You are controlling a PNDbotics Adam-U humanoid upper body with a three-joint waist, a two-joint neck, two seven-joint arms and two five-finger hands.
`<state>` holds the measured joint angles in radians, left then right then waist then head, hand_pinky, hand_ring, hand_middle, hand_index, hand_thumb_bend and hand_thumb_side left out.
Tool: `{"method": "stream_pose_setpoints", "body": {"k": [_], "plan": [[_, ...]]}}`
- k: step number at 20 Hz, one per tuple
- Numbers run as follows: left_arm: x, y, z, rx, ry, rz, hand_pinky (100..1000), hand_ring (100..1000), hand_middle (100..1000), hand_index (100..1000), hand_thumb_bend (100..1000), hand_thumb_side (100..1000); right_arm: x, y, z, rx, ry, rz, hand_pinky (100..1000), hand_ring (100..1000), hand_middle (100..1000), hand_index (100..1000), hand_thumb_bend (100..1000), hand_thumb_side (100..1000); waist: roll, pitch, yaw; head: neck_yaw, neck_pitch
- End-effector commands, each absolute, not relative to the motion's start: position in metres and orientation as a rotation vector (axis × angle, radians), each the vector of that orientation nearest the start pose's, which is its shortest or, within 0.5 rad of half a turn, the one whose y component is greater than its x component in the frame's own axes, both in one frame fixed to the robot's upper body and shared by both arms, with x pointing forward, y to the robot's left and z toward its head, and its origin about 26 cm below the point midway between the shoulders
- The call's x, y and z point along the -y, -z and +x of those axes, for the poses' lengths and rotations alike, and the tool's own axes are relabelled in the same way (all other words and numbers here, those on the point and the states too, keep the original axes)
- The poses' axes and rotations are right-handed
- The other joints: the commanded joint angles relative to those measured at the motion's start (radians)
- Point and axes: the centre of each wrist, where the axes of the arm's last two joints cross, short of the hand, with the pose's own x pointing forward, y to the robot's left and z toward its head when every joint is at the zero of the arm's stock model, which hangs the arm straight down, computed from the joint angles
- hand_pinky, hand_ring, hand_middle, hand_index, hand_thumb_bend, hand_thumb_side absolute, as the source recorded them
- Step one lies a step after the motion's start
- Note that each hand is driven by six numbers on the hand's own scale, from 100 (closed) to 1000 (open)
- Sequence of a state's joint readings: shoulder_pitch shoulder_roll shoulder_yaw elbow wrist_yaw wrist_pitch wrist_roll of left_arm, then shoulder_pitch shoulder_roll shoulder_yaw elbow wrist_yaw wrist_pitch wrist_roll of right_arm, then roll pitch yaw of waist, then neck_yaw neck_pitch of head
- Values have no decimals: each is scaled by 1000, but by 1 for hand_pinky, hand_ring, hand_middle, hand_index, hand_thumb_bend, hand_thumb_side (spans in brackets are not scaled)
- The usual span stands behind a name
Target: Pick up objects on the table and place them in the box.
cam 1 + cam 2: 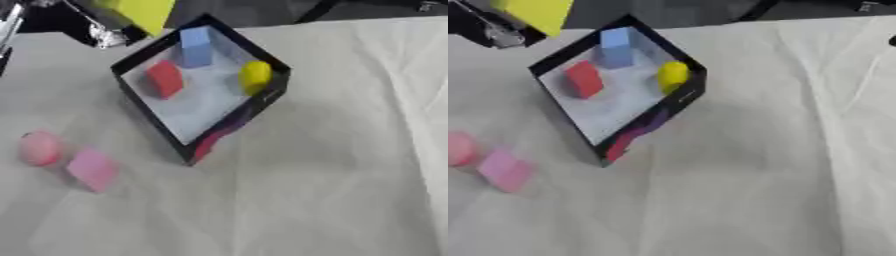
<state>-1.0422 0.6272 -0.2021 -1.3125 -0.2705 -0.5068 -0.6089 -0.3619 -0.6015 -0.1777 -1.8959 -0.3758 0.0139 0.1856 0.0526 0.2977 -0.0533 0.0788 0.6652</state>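
A: What does the left eye view give you that the right eye view doesn't?

B: The whole pink round thing (39, 148). In the right eye view it is cut by the picture's left edge. The pink block (92, 169) lies just beside it, on the near side, and shows whole in both.

A: And the other way round?

B: A small dark shape at the right edge of the right eye view, which I can't make out.

A: Where is the box?

B: The box (262, 55) has black walls and a pale floor, and sits cornerwise on the far left part of the table, one corner pointing toward the near edge. Inside it a blue block (196, 46) stands at the far corner, a red block (164, 78) leans near the left wall, and a yellow rounded piece (255, 76) sits against the right wall.

A: The hands?

B: At the upper left something dark and silvery (98, 31) comes in, with a yellow block (144, 12) at it, above the box's far left wall. I take it for the left hand, but whether its fingers are wrapped round the block I can't tell. The right hand shows in neither view.

A: The surface?

B: The table (332, 165) wears a creased off-white cloth. Beyond its far edge the room is dark.
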Motion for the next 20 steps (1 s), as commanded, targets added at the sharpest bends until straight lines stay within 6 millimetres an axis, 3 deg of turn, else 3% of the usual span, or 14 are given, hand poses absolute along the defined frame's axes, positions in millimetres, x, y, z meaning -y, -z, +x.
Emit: {"method": "stream_pose_setpoints", "body": {"k": [1,6,14,18,20], "plan": [[-253,-340,438,-2181,-2431,-599,651,601,563,583,139,194,345,-265,305,2253,-503,-49,912,607,606,832,100,523,11,-40,-5,7,-24],[-238,-316,452,-2071,-2469,-702,651,605,564,587,211,208,344,-267,305,2252,-512,-46,912,607,606,832,100,523,19,-34,-16,19,-42],[-239,-285,464,-1950,-2564,-828,697,684,637,691,284,246,343,-268,305,2254,-513,-47,912,607,606,832,100,523,27,-28,-26,27,-37],[-243,-273,469,-1922,-2614,-857,791,792,744,793,216,255,344,-268,304,2254,-509,-51,912,607,606,832,100,523,26,-27,-30,29,-29],[-243,-269,470,-1898,-2644,-853,916,939,889,891,218,256,344,-268,304,2255,-509,-50,912,607,606,832,100,523,26,-26,-31,31,-25]]}}
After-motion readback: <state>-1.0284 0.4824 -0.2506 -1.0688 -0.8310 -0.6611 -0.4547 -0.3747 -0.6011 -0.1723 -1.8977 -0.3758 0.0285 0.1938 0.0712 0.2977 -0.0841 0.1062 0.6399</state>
